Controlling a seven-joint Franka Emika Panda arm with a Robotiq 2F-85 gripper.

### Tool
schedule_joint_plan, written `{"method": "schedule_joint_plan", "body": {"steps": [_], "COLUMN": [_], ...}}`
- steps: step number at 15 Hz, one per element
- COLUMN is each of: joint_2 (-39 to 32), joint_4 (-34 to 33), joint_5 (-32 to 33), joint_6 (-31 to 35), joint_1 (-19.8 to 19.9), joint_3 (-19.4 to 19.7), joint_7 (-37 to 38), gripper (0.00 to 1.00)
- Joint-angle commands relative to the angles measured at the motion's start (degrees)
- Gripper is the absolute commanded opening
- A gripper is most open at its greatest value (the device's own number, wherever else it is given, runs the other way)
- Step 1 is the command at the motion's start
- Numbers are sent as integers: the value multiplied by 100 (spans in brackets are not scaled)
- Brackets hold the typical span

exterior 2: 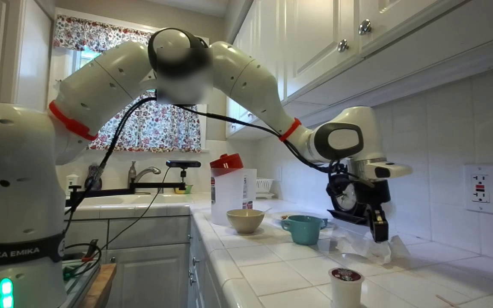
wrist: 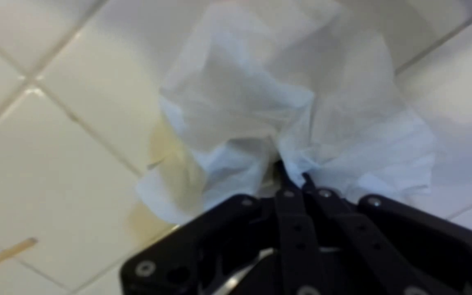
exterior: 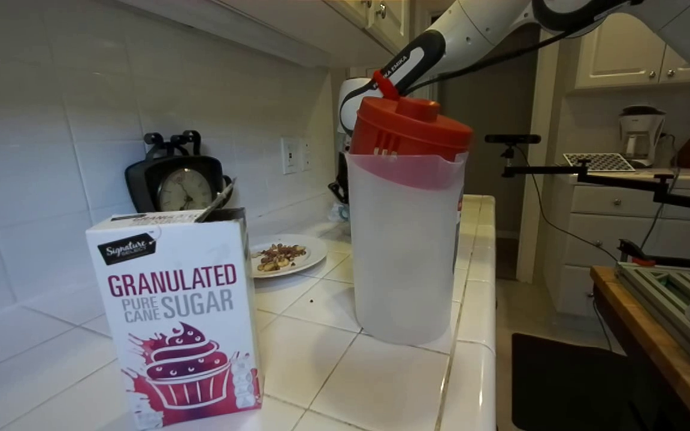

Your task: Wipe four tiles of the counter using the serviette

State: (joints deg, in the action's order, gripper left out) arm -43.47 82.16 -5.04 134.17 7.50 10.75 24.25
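Far left of the claw (wrist: 296, 176), in an exterior view, a black band (exterior 2: 22, 251) reads "FRANKA EMIKA"; left of the claw, in an exterior view, a carton (exterior: 177, 317) reads "Signature SELECT GRANULATED PURE CANE SUGAR"; the claw pinches the crumpled serviette (wrist: 236, 94) beneath it on the counter (exterior 2: 272, 278)

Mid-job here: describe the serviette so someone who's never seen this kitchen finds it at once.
On the white tiled counter in an exterior view, look to the picture's right of the teal cup to the black gripper pointing down. The serviette is bunched in its grip. Unlike that cup and the nearer white pod, it is a thin, crumpled white sheet.
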Motion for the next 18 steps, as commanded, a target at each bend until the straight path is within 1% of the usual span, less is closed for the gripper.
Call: {"method": "schedule_joint_plan", "body": {"steps": [1,4,6,9,13,15,18], "joint_2": [-10,-47,-122,-217,-386,-446,-418], "joint_4": [-37,-96,-212,-362,-632,-749,-747], "joint_5": [22,59,13,-68,-218,-295,-288], "joint_6": [88,88,-1,-131,-360,-451,-364], "joint_1": [-287,-530,-518,-288,228,422,381], "joint_3": [-169,-252,-220,-86,116,147,75], "joint_7": [-49,-73,-38,48,201,280,257], "gripper": [0,0,0,0,0,0,0]}}
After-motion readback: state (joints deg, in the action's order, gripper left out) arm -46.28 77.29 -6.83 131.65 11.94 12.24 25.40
